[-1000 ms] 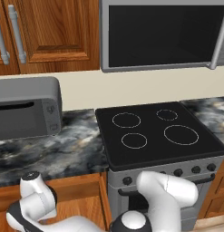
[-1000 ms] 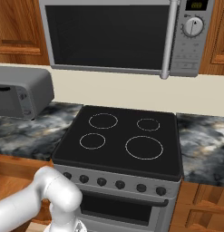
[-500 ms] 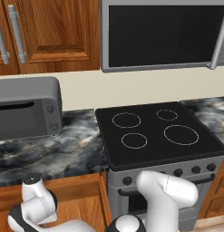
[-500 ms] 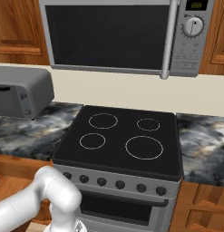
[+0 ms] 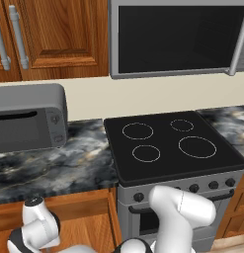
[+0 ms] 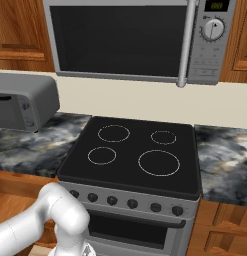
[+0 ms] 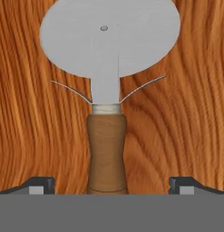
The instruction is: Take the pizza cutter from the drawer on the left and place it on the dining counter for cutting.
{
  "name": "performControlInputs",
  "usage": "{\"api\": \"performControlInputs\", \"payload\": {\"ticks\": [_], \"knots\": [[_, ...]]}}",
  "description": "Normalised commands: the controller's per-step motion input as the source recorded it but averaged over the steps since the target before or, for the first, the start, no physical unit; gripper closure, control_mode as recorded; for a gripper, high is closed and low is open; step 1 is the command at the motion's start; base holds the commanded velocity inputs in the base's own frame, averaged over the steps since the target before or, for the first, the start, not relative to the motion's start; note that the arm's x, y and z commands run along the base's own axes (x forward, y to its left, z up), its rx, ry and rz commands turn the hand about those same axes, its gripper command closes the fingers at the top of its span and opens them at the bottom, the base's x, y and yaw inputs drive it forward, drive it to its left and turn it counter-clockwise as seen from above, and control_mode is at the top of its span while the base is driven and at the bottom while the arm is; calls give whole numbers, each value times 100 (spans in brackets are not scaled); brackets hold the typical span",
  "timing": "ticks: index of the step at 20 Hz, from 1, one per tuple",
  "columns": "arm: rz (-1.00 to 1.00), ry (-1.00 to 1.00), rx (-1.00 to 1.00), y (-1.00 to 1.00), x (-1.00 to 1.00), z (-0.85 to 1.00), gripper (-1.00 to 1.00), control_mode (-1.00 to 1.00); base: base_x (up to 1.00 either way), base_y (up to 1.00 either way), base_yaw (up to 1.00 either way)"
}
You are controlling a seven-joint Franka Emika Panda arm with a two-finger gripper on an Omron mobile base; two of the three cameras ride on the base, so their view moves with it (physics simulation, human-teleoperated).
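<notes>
Pizza cutter (image 7: 107, 90): we find it lying flat on the bare wood floor of the drawer (image 7: 186, 127), pale round wheel toward the top of the hand view, brown wooden handle running down toward the camera. We judge it is stored this way so the handle is the free end to seize.

Gripper (image 7: 111, 185): we see its two dark tips standing wide apart, one on each side of the handle, neither touching it. It holds nothing. The handle sits midway between the tips, so we judge the hand is lined up above it for a grasp across the handle's width.

Arm: we see it bent low in front of the stove (image 5: 173, 143), its elbow at the bottom of both base views, reaching down and left toward the open drawer (image 5: 89, 217) under the marbled worktop (image 5: 59, 168).

Surroundings: toaster oven (image 5: 27, 118) on the worktop; microwave (image 6: 130, 40) above the stove.

Stage: we judge the pick not yet made; closing on the handle comes next, then the carry to the dining counter.
</notes>
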Motion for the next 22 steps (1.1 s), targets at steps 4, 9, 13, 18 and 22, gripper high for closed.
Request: {"api": "performControlInputs", "payload": {"ticks": [4, 9, 13, 18, 22], "knots": [[0, 0, 0, 11, 0, -15, -100, -100, 0, 0, 0], [0, 0, 0, 2, 0, -19, -100, -100, 0, 0, 0], [0, 0, 0, 0, 0, -17, -100, -100, 0, 0, 0], [0, 0, 0, 1, 0, -17, -100, -100, 0, 0, 0], [0, 0, 0, 1, 0, -18, -100, -100, 0, 0, 0]]}}
